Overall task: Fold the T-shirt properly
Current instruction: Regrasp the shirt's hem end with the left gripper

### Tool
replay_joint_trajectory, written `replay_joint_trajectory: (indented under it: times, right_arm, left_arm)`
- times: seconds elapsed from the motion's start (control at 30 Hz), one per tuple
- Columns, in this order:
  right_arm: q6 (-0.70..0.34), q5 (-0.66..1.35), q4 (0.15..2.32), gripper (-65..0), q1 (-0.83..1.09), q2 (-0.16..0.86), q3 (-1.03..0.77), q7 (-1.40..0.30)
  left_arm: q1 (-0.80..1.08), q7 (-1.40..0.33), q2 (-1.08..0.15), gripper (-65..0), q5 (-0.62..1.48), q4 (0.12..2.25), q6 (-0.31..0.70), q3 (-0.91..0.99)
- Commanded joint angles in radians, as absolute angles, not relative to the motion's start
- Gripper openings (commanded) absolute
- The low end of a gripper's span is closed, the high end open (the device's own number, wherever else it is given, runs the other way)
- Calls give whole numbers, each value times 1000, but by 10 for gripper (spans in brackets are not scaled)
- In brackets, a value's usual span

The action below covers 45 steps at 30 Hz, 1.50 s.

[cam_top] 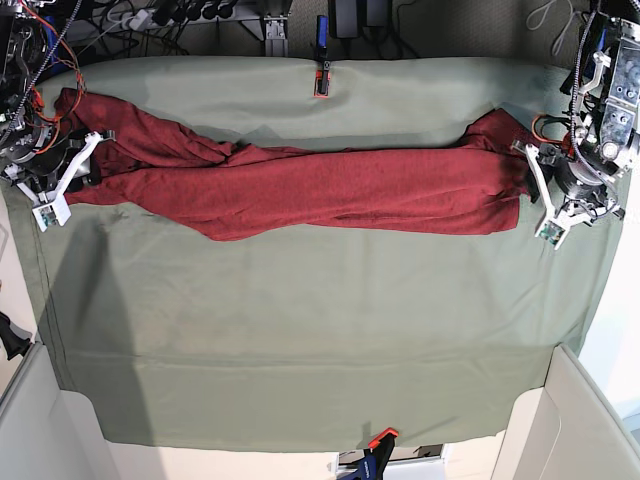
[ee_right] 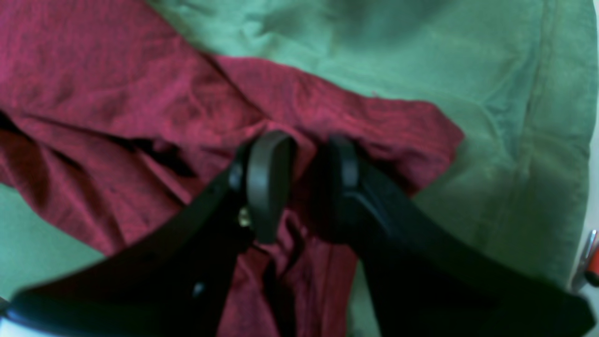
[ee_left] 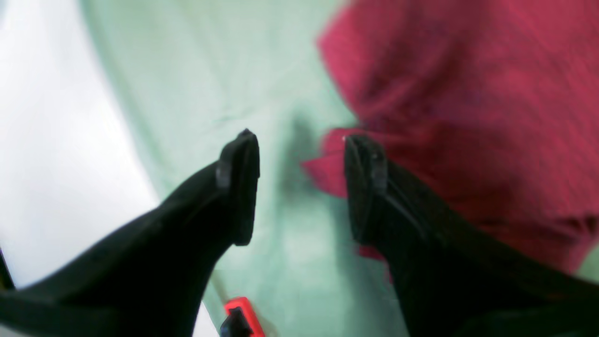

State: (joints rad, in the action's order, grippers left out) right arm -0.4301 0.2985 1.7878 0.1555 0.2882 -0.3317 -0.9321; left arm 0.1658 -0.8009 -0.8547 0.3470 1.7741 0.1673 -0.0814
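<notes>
T-shirt (cam_top: 300,185) lies as a long rumpled band across the far side of the green cloth (cam_top: 300,340), stretched between both grippers. Left gripper (ee_left: 299,187): jaws spread, nothing between, shirt edge just beside one finger. Right gripper (ee_right: 304,182): jaws parted w/ fabric bunched between, prob. not clamped. Judged: one lengthwise fold laid, cross folds + tidying left.

Base view looks straight down over the whole tabletop (cam_top: 320,340) — both wrist views sit close, sharing the T-shirt (cam_top: 300,185).

text: none legible | labels: none | brands: none | numbers: none | signs: none
</notes>
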Motion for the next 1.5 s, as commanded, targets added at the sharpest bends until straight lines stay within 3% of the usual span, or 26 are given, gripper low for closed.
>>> replay_joint_trajectory:
  times: [0.0, 0.27, 0.43, 0.97, 1.1, 1.47]
  right_arm:
    - [-430, 308, 1804, -470, 147, 304, -340, -916]
    - [-423, 308, 1795, -470, 147, 305, -340, -898]
    - [-423, 331, 1795, -470, 147, 305, -340, -887]
    - [-423, 340, 1793, -470, 147, 305, -340, -895]
    - [-423, 341, 1793, -470, 147, 305, -340, -895]
    - [-423, 341, 1793, -470, 147, 304, -340, -894]
  left_arm:
    - [150, -799, -879, -329, 367, 1800, 156, -38]
    - [204, -863, -852, -330, 780, 1817, 350, 300]
    - [295, -891, -812, -330, 942, 1815, 432, 389]
    - [349, -826, -545, -329, 775, 1726, 340, 432]
    - [349, -801, -509, -301, 706, 1726, 340, 432]
    - [348, -677, -468, -302, 537, 1726, 340, 432]
